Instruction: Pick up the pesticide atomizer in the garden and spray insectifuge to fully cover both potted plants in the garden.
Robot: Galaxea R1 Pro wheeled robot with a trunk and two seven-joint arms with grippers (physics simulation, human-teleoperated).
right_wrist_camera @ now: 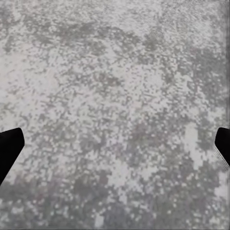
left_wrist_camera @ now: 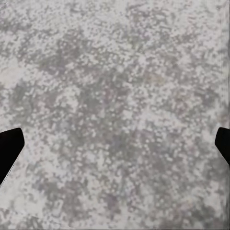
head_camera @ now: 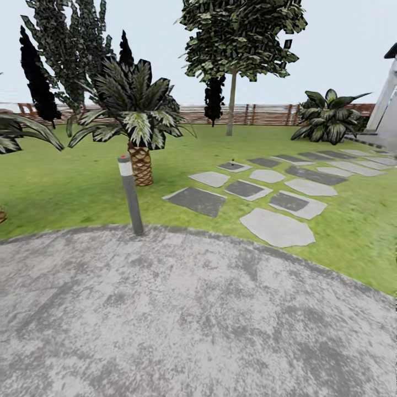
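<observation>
Both grippers, left [left_wrist_camera: 115,143] and right [right_wrist_camera: 115,143], wide and empty over the patio [head_camera: 182,309]; risk: I clip the lamp [head_camera: 131,194] driving toward the far atomizer [head_camera: 232,162].

The head camera looks forward and slightly down from above the round stone patio [head_camera: 182,320], taking in its near grey surface, the lawn [head_camera: 66,187] beyond, the stepping stones [head_camera: 275,226] and the far wooden fence [head_camera: 264,114]. The left wrist camera looks straight down along the left gripper [left_wrist_camera: 115,146] at mottled grey stone close beneath it, the dark fingertips [left_wrist_camera: 9,143] at the frame's two edges. The right wrist camera does likewise over the right gripper [right_wrist_camera: 115,146]. All three views share the patio surface.
</observation>
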